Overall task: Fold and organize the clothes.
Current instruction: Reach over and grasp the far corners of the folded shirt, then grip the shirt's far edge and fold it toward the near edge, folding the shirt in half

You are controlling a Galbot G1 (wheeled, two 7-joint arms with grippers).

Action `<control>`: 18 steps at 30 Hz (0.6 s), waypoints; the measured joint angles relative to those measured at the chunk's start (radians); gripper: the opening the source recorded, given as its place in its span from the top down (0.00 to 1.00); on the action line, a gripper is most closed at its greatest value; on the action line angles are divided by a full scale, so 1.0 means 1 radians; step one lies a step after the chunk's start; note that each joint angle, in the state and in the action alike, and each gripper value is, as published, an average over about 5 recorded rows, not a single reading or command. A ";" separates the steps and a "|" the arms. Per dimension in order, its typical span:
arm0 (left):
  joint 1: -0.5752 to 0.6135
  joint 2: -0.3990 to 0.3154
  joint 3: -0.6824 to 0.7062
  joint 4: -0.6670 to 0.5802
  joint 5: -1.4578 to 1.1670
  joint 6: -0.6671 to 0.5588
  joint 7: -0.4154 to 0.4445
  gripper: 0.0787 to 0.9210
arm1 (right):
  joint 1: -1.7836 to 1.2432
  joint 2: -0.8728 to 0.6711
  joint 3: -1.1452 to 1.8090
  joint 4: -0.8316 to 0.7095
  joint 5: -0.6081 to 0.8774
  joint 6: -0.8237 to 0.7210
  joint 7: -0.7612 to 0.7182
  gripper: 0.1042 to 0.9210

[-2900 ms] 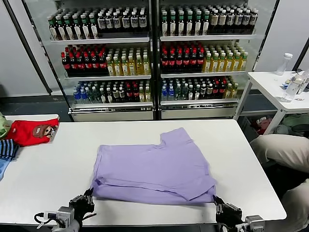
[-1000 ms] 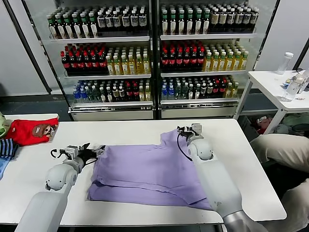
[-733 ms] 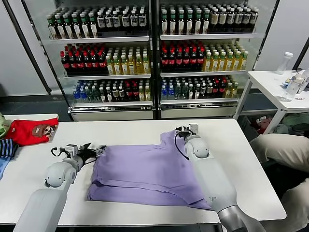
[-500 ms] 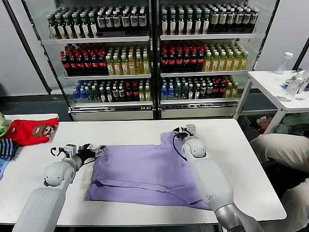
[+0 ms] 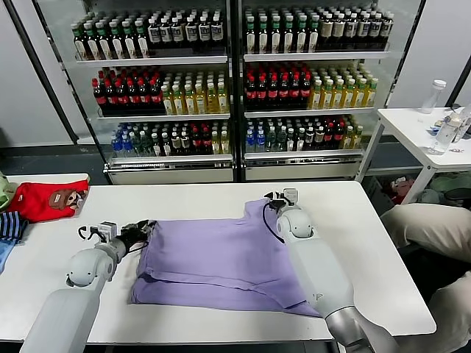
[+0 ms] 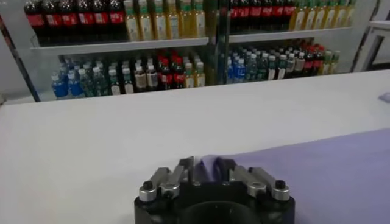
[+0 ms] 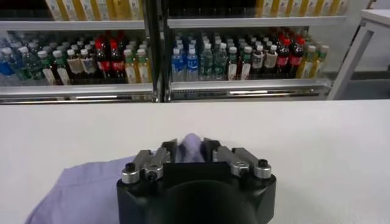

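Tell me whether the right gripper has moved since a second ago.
Yes. The right gripper, closing on the lavender T-shirt, has drifted slightly left, away from the table's right edge.

Lavender T-shirt (image 5: 221, 254) — plain; white table (image 5: 59, 265); red garment (image 5: 48, 200) — brown face; blue-striped garment (image 5: 9, 228).

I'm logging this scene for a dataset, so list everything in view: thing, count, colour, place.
T-shirt: one, lavender, partly folded, centre of the table.
Table: one, white, in front of the robot.
Red garment: one, with a brown cartoon face, far left.
Blue striped garment: one, left edge.
Drink coolers: two, glass-fronted, behind the table, shelves of many bottles.
Side table: one, white, far right, bottles on it.
Left gripper: one, black, closing on the shirt's left far corner.
Right gripper: one, black, closing on the shirt's right far corner.
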 measured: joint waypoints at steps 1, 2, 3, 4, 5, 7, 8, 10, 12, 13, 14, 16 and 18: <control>0.001 0.000 0.000 -0.001 -0.003 -0.004 0.000 0.85 | -0.004 -0.004 -0.003 0.011 0.002 0.005 -0.001 0.92; 0.003 0.000 0.000 -0.003 -0.006 -0.009 -0.001 0.89 | -0.010 -0.009 -0.006 0.025 0.005 0.008 -0.001 0.95; 0.004 0.000 0.000 -0.006 -0.010 -0.014 -0.003 0.92 | -0.017 -0.015 -0.009 0.044 0.010 0.010 -0.001 0.97; 0.007 0.002 -0.001 -0.009 -0.016 -0.019 -0.006 0.95 | -0.025 -0.022 -0.011 0.066 0.015 0.011 0.000 0.97; 0.010 0.004 -0.002 -0.014 -0.022 -0.024 -0.010 0.97 | -0.035 -0.030 -0.013 0.092 0.022 0.010 0.001 0.98; 0.019 0.009 -0.006 -0.027 -0.038 -0.033 -0.020 0.99 | -0.060 -0.050 -0.015 0.151 0.038 0.004 0.006 0.98; 0.024 0.012 -0.008 -0.035 -0.046 -0.037 -0.026 0.99 | -0.074 -0.060 -0.016 0.183 0.047 0.000 0.009 0.98; 0.037 0.019 -0.012 -0.055 -0.064 -0.044 -0.039 0.99 | -0.105 -0.083 -0.014 0.246 0.064 -0.011 0.015 0.98; 0.053 0.026 -0.017 -0.079 -0.079 -0.049 -0.052 0.99 | -0.137 -0.105 -0.010 0.308 0.079 -0.020 0.020 0.98; 0.063 0.030 -0.020 -0.091 -0.086 -0.053 -0.057 0.99 | -0.153 -0.116 -0.008 0.337 0.086 -0.025 0.023 0.98; 0.073 0.033 -0.024 -0.104 -0.092 -0.056 -0.062 0.99 | -0.171 -0.127 -0.004 0.367 0.093 -0.029 0.025 0.98; 0.097 0.040 -0.031 -0.130 -0.102 -0.063 -0.069 0.99 | -0.204 -0.148 0.003 0.422 0.106 -0.035 0.028 0.98; 0.123 0.045 -0.040 -0.156 -0.109 -0.071 -0.076 0.99 | -0.239 -0.168 0.011 0.475 0.118 -0.042 0.032 0.98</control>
